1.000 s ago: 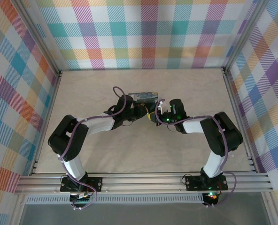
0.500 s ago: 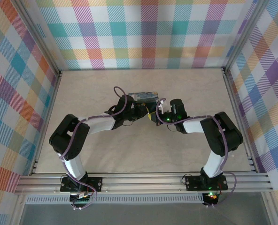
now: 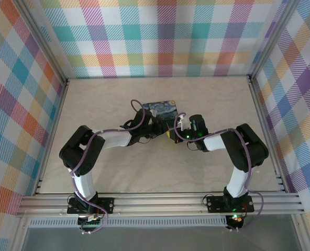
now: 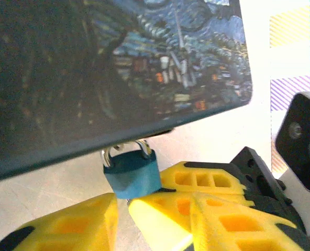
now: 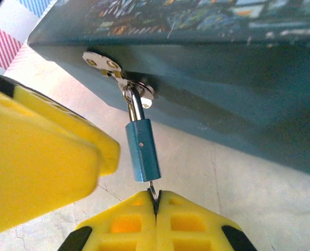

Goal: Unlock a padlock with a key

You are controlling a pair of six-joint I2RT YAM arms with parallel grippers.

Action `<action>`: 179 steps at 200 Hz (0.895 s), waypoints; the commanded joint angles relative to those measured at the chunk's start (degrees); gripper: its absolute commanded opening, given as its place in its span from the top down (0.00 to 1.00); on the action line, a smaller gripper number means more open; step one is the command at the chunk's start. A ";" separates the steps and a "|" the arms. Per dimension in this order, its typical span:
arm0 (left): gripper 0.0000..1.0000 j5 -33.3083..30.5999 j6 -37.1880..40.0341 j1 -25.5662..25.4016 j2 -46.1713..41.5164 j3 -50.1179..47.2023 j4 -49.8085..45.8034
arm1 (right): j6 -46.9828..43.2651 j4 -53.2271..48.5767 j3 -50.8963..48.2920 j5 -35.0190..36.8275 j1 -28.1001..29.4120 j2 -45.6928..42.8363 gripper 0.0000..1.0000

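The small blue padlock [image 5: 143, 151] hangs by its silvery shackle from the hasp [image 5: 118, 73] of the dark blue painted tin [image 3: 163, 108]. The thin dark key [image 5: 153, 190] sticks out of the padlock's underside, and my right gripper [image 5: 156, 197] is shut on it. In the left wrist view the padlock [image 4: 131, 172] sits just above my left gripper [image 4: 121, 205], whose yellow fingers [image 4: 66, 225] stand apart with a gap, not pinching it. From above, both grippers [image 3: 162, 130] [image 3: 172, 134] meet just in front of the tin.
The tin's painted side [image 4: 144, 63] looms right over both grippers. The right gripper's yellow fingers [image 4: 212, 183] crowd the left wrist view. The beige table [image 3: 118, 172] is walled by plaid panels [image 3: 160, 36] and metal rails.
My left gripper's jaws have parted and let go of the padlock. The tin has tipped, so its painted face now shows from above. The right gripper stays shut on the key.
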 commanded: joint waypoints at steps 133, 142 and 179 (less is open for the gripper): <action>0.36 -2.40 -7.66 0.96 -9.67 -9.40 4.09 | 16.39 -7.86 1.33 -5.28 -0.20 -3.44 0.99; 0.37 -2.32 -8.45 0.96 -9.36 -9.75 5.17 | 17.83 -8.62 1.37 -5.06 -0.18 -4.07 0.99; 0.38 -1.31 -11.15 0.97 -7.27 -10.00 8.85 | 25.23 -9.97 1.65 -5.99 -0.16 -5.13 0.99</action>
